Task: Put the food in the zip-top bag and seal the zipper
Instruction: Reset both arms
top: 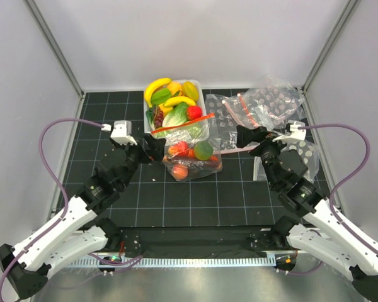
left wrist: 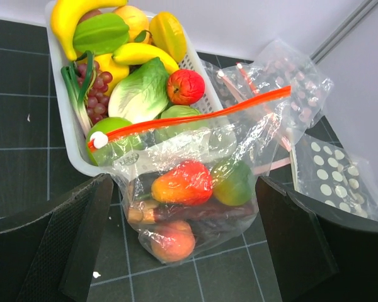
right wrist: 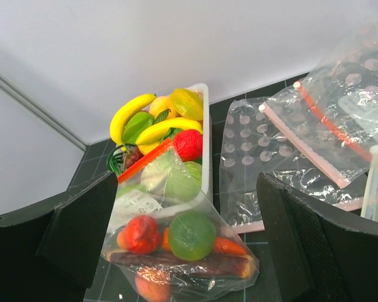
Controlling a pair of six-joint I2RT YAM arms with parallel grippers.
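The zip-top bag [top: 192, 157] stands on the black mat and leans against the white tub. It holds food: a red-orange piece [left wrist: 184, 182], a green round one [left wrist: 233, 182], a brown-purple oblong [left wrist: 195, 211] and a peach-coloured one [left wrist: 170, 242]. The orange-red zipper [left wrist: 195, 116] runs flat across its mouth, with a white tab at one end. I cannot tell if it is sealed. My left gripper [top: 154, 149] is open, its fingers just left of the bag [left wrist: 195, 160], pointing at it. My right gripper [top: 246, 136] is open, apart from the bag [right wrist: 176, 245], looking at it.
The white tub [top: 201, 94] behind the bag holds bananas [top: 157, 88], lettuce, grapes and a red piece. Several spare dotted clear bags [top: 264, 104] lie at the back right. Metal frame posts and grey walls stand on both sides.
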